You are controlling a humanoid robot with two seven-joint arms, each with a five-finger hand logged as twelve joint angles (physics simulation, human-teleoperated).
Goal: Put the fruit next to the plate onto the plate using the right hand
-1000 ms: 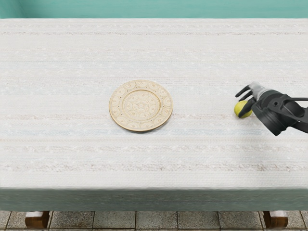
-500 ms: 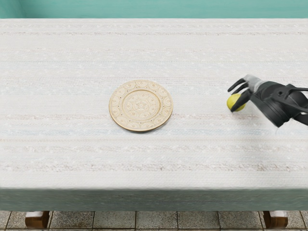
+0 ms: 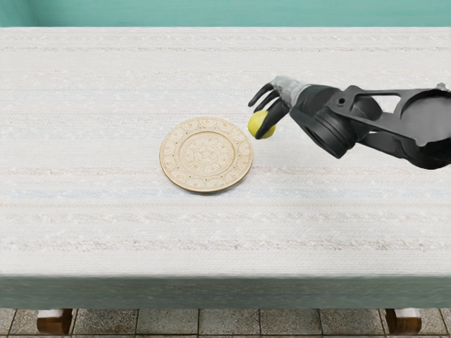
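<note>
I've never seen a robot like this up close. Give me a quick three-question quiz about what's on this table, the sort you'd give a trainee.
1. True or false: the yellow fruit lies on the plate.
2. Which hand grasps the fruit? A) left B) right C) neither
3. Fill in: in the head view, the fruit is beside the plate's upper ___ rim.
Key: 1 false, it is in the right hand, just off the rim. 2 B. 3 right.
</note>
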